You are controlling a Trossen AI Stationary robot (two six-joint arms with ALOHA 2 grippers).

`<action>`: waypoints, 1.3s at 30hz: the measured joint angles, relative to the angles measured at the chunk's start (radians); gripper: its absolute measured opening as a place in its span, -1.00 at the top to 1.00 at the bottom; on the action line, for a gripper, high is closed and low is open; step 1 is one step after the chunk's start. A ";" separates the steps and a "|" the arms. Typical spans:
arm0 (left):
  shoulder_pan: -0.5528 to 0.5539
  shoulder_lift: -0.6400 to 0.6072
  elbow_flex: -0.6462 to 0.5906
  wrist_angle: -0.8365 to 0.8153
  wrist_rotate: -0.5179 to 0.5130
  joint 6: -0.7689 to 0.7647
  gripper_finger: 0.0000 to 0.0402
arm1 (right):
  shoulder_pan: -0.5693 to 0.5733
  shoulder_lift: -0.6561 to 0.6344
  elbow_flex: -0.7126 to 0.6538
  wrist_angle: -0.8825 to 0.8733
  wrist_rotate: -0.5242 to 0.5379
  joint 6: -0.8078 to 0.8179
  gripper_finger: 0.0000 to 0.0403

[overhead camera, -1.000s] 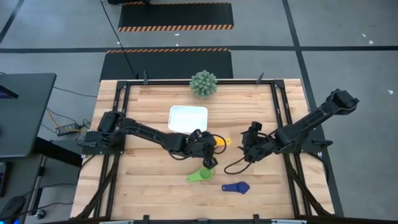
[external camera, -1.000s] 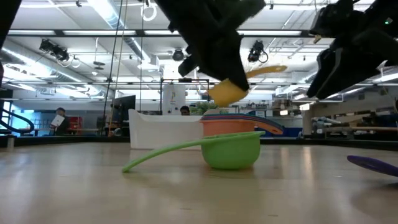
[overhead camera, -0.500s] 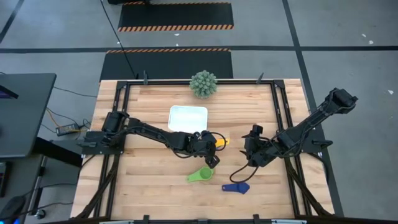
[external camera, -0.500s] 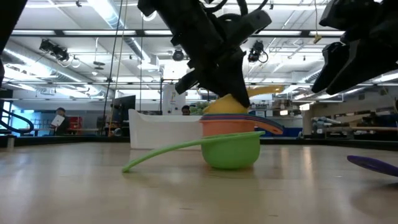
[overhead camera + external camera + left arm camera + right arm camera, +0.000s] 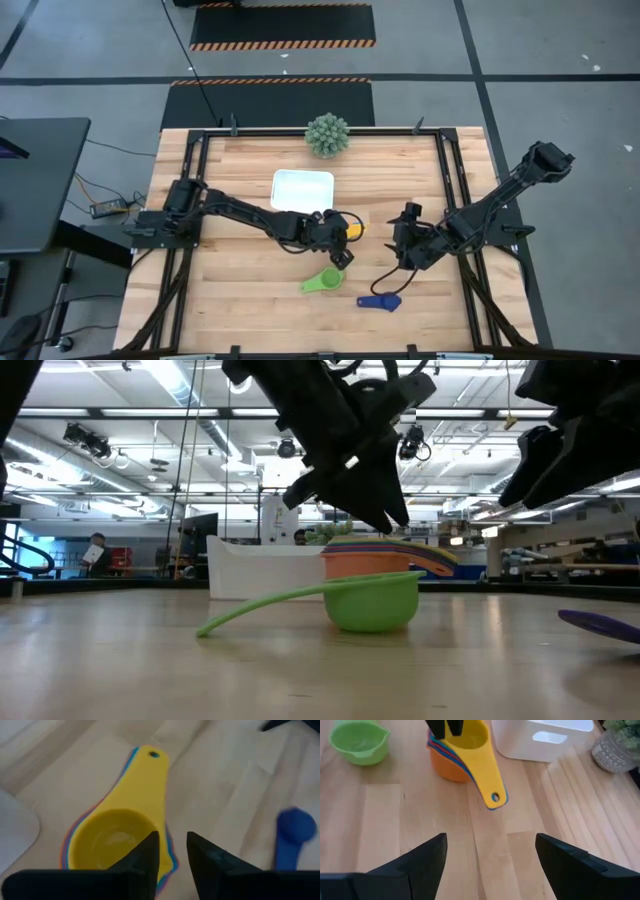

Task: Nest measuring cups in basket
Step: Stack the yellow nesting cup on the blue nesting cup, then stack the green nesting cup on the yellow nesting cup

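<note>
A stack of nested measuring cups (image 5: 347, 232) stands on the table just right of the white basket (image 5: 302, 189) and nearer than it. The orange cup (image 5: 365, 563) is at the bottom and the yellow cup (image 5: 112, 840) on top. My left gripper (image 5: 173, 852) hovers over the yellow bowl, open by a narrow gap. The green cup (image 5: 322, 282) and the dark blue cup (image 5: 380, 300) lie apart on the table, nearer the front edge. My right gripper (image 5: 490, 860) is open wide above bare table (image 5: 405, 245), right of the stack. My left gripper comes down slanting from above onto the yellow cup's bowl rim (image 5: 169, 851), on the side facing the near edge. One finger (image 5: 147, 855) stands over the hollow and the other (image 5: 205, 857) outside it. I cannot tell whether either touches the rim.
A spiky green ball plant (image 5: 327, 134) in a grey pot (image 5: 617, 752) stands at the far edge behind the basket. A black frame (image 5: 455, 190) runs along the table's sides. There is open wood between the stack, the green cup (image 5: 357, 742) and the dark blue cup (image 5: 292, 835).
My left gripper has come down with the yellow cup, which hung tilted above the stack one second ago. The cup now sits sunk into the stack with its handle over the others. My right gripper has shifted a little toward the near edge.
</note>
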 joint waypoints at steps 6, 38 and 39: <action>-0.031 -0.004 0.052 -0.018 0.018 0.118 0.43 | -0.010 0.000 -0.047 0.074 -0.016 -0.049 -0.54; -0.318 -0.007 0.098 -0.183 -0.079 0.302 0.43 | -0.200 0.158 -0.100 0.540 -0.123 -0.405 -0.54; -0.312 -0.002 0.098 -0.167 -0.090 0.287 0.43 | -0.196 0.153 -0.100 0.529 -0.122 -0.393 -0.54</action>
